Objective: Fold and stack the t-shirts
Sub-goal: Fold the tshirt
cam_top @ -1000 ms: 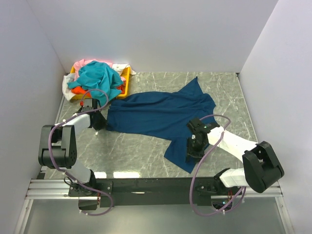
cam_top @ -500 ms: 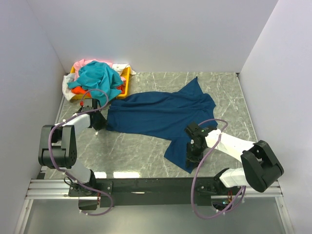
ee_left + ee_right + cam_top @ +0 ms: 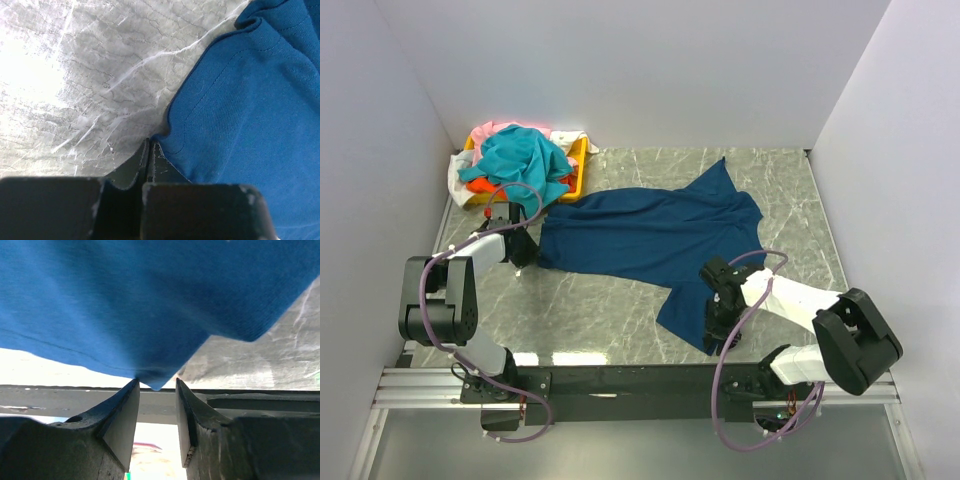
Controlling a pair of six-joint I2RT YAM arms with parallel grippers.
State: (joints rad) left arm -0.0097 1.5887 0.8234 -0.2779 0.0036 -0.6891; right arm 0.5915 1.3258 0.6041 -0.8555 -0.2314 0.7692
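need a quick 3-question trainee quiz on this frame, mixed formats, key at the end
1. True or false: the teal t-shirt lies topmost in the yellow tray.
2. The right hand is: A) shut on a pink shirt, B) open, with a corner of the navy t-shirt at its fingertips, C) hovering over the tray.
3. Which hand is shut at the navy t-shirt's edge?
Key: 1 true; 2 B; 3 the left hand.
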